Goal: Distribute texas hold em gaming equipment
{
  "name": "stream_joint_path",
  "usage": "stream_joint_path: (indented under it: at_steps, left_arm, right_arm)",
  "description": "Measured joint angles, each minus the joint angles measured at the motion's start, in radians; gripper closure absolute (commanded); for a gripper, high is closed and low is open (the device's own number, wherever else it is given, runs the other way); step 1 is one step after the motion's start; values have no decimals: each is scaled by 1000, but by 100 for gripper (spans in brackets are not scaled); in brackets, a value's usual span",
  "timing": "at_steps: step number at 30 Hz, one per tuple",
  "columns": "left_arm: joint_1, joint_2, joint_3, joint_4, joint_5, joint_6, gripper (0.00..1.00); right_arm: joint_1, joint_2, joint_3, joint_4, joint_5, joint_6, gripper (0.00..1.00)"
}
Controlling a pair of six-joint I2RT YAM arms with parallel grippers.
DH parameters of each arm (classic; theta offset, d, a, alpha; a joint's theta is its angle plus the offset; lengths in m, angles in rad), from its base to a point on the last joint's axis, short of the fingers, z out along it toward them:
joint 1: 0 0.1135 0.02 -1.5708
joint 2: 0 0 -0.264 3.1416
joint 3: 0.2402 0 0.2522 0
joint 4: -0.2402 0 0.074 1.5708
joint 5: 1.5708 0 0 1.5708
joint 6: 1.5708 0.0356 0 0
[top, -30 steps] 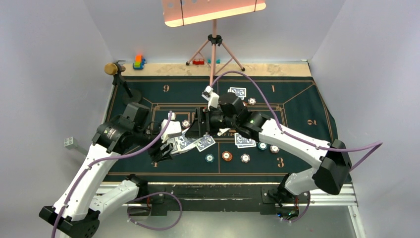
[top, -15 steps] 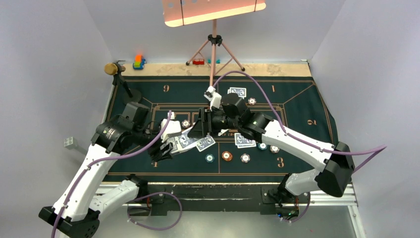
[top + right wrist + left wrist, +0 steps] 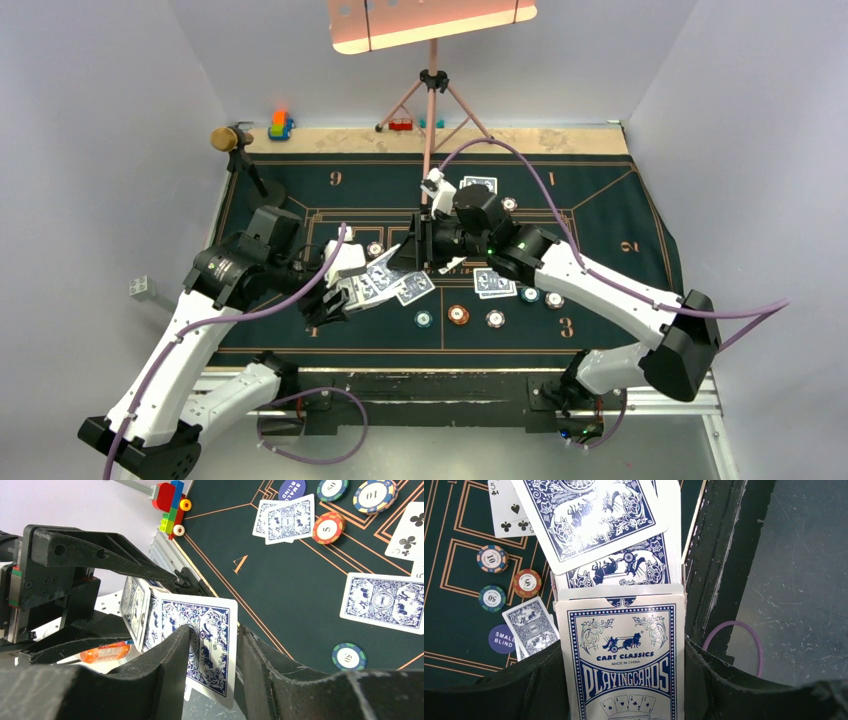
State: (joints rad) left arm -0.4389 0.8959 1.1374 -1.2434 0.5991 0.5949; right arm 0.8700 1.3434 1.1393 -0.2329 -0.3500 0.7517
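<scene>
1. Thin blue-backed glossy paper playing card (image 3: pixel 212 622) is fully out of the white-and-blue cardboard card box (image 3: pixel 624 655), held above the near-left part of the worktop. The right tool (image 3: pixel 215 642) pinches it flat between both fingers.
2. The left tool (image 3: pixel 624 695) is clamped on the card box sides. The flap is open and more cards stick out of the mouth, skewed.
3. Done so far: a face-down card pair (image 3: pixel 479 185) by mark 1, another (image 3: pixel 493 284) near mark 3, and one (image 3: pixel 285 520) beside the A mark. Round plastic poker chips (image 3: pixel 457 314) lie in a loose row near mark 3.
4. Left to do, as I judge it: no cards show by marks 9 and 2, so dealing is roughly mid-way.
5. Cards are slick and bendy with rounded corners. Chips are rigid discs with striped rims and printed numbers.
6. The dark green matte felt worktop (image 3: pixel 620 215) carries orange printed lines.
</scene>
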Motion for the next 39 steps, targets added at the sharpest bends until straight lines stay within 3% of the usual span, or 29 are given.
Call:
stream_joint_path:
  at_steps: [10,18,39]
  left_arm:
    - [0,-1,0,-4,0,0,100]
    - [0,-2,0,-4,0,0,100]
    - [0,-14,0,-1,1,0,100]
  right_arm:
    - [-12,-35,0,-26,20,-12,75]
    - [-26,-66,0,-36,26,-7,95]
    - [-104,-138,4,45,-101,87,100]
